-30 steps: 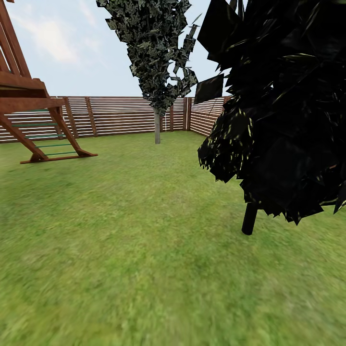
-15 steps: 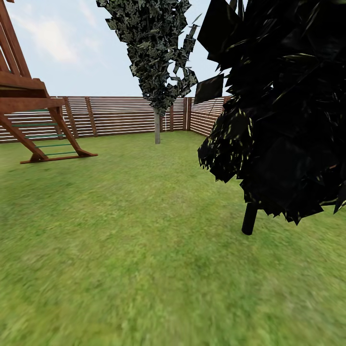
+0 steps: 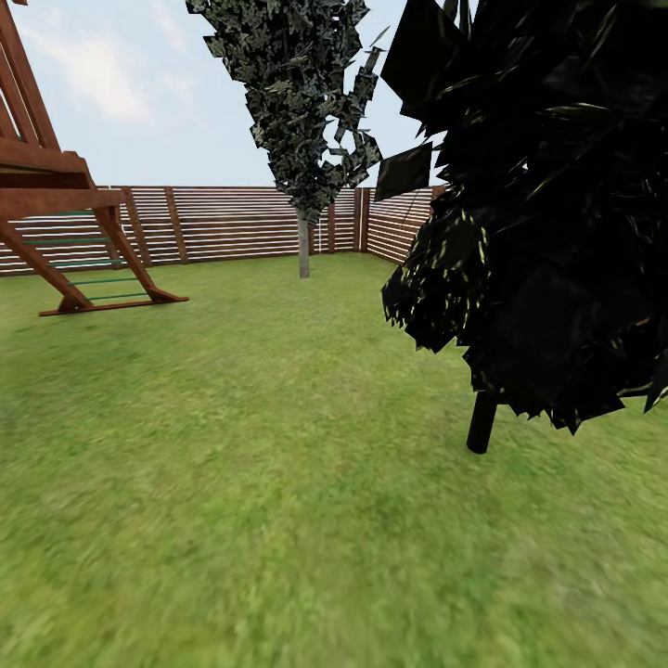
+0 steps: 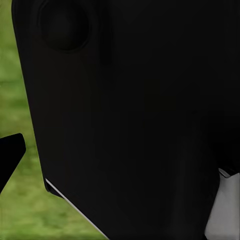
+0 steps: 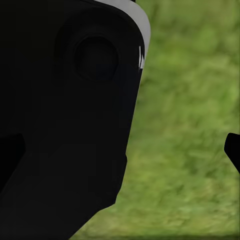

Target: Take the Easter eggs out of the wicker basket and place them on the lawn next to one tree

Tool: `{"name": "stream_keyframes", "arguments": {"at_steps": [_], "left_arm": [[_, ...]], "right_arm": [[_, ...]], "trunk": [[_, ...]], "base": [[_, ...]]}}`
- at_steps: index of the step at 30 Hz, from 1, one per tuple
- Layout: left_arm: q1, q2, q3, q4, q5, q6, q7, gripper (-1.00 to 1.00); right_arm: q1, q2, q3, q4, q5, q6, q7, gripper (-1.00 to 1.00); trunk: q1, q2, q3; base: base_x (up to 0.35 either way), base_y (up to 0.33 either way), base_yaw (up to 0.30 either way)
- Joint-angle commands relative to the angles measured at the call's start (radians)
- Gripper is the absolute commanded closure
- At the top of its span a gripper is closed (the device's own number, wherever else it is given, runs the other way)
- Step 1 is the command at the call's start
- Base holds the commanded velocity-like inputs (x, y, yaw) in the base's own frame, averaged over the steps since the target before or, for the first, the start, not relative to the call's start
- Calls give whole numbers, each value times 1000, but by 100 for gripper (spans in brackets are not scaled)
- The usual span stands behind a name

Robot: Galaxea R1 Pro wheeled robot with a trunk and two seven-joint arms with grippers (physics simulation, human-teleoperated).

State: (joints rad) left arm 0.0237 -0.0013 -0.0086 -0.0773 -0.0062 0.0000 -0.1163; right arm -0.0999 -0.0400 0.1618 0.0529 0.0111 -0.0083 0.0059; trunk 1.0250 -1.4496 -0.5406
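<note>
Remaining unchanged: lawn, fence.

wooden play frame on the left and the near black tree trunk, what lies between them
In the head view, only bare green lawn lies between the brown wooden play frame and the near black trunk.

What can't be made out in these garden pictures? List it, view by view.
- Head view: the crown of the near dark tree is cut off by the top and right edges; only its short trunk shows whole.
- Head view: the wooden play frame is cut off by the left edge.
- Left wrist view: a black robot part hides most of the lawn.
- Right wrist view: a black part does likewise; whether either claw is open cannot be told.
</note>
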Motion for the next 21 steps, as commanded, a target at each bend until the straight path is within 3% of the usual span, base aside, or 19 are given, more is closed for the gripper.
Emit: {"name": "stream_keyframes", "arguments": {"at_steps": [1, 21], "left_arm": [[1, 0, -1, -2, -1, 0, -2, -100], [1, 1, -1, -2, -1, 0, -2, -100]], "right_arm": [[-1, 0, 5, 2, 1, -1, 1, -100], [-1, 0, 5, 2, 1, -1, 1, -100]], "trunk": [[0, 0, -1], [0, 0, -1]], "base": [[0, 0, 0], [0, 0, 0]]}}
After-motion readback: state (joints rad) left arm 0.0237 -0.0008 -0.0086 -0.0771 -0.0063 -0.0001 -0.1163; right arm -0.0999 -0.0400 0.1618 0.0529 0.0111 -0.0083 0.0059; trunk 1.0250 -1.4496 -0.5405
